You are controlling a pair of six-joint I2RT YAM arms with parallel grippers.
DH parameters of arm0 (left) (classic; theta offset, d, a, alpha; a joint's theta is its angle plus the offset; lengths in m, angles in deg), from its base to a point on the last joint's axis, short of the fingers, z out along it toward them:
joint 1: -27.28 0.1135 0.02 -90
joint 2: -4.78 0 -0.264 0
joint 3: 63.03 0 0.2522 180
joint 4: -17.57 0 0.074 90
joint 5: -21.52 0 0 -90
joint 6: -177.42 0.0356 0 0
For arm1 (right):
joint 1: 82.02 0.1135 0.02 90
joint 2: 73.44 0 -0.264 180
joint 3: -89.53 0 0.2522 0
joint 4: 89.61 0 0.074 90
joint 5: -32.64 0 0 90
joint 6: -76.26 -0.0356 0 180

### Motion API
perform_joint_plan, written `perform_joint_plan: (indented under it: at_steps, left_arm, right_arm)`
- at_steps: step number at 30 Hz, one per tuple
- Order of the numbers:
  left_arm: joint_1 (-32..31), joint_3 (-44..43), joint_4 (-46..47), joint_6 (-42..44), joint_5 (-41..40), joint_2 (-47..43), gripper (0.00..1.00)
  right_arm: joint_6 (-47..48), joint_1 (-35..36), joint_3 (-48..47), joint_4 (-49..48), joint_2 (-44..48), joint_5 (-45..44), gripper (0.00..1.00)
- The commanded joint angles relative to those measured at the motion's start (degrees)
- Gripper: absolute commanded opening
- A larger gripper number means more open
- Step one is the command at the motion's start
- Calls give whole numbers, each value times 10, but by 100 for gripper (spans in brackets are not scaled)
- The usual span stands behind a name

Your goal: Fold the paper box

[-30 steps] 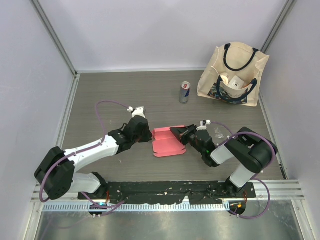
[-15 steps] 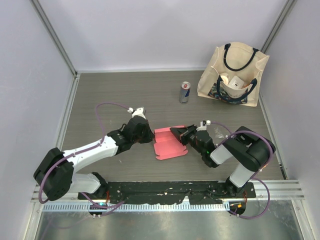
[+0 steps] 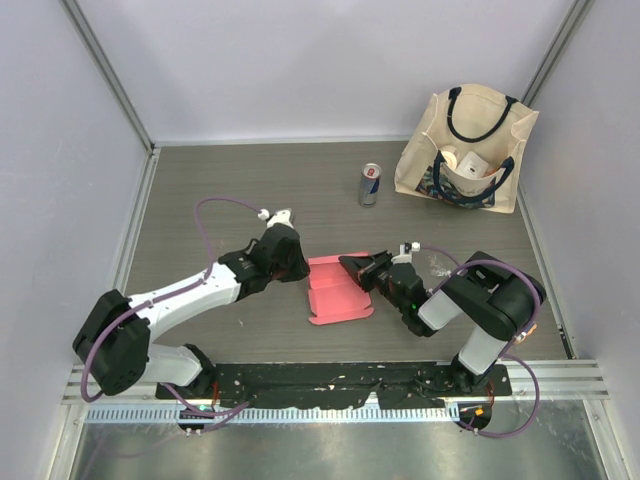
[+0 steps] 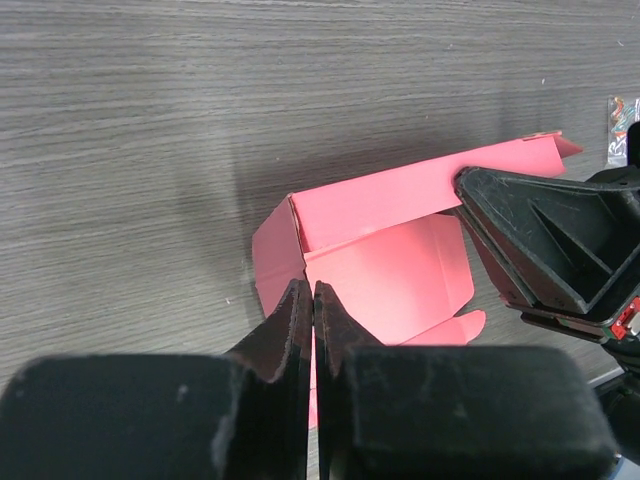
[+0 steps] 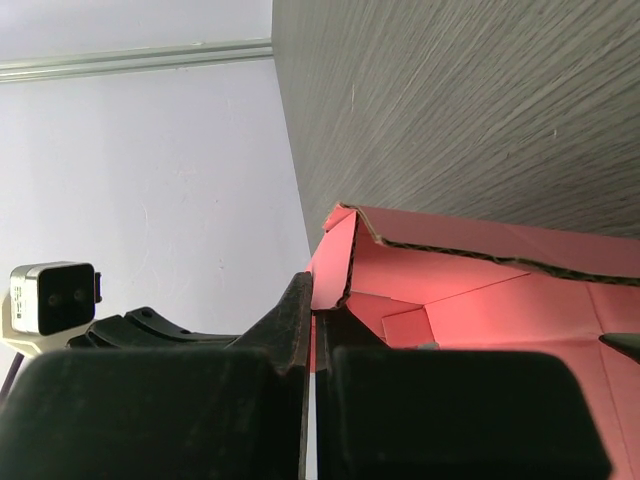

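The pink-red paper box (image 3: 335,292) lies partly opened on the dark wood table between the two arms. It also shows in the left wrist view (image 4: 390,265) and the right wrist view (image 5: 500,290). My left gripper (image 3: 298,268) is shut, and its tips (image 4: 308,292) sit over the crease by the sheet's left flap. A thin pink strip shows through the slit between its fingers. My right gripper (image 3: 353,266) is shut on the box's back wall (image 5: 330,270) and holds that wall raised off the table. It also appears in the left wrist view (image 4: 550,250).
A drinks can (image 3: 370,184) stands behind the box. A cream tote bag (image 3: 470,120) with a small white box (image 3: 470,165) in it leans at the back right. A small clear wrapper (image 3: 437,262) lies by the right arm. Pale walls close in the left, back and right.
My left gripper has moved slightly away and to the right, onto the sheet's left edge. The right gripper has stayed in place.
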Motion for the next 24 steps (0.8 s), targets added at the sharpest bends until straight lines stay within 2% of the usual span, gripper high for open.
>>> perform_joint_plan:
  at_steps: [1,11,13,16,19,22,23,24]
  left_arm:
    - [0,-46,40,-12,-14,8,5]
    - [6,-60,29,7,-35,24,16]
    - [9,-64,26,8,-32,27,16]
    - [18,-58,46,-15,0,33,9]
    - [19,-50,74,-39,16,34,8]
    - [19,-43,66,-27,22,13,15]
    - [17,-43,54,-17,-4,3,27]
    - [17,-39,43,2,-21,-24,33]
  right_arm:
    - [28,17,1,18,-10,13,2]
    - [28,19,-1,15,-15,12,2]
    - [30,19,-1,15,-15,12,2]
    - [30,20,-1,15,-16,10,2]
    - [30,20,-2,15,-16,9,2]
    - [29,20,-2,14,-17,9,2]
    - [30,19,-2,15,-17,10,2]
    - [30,20,-2,14,-16,9,2]
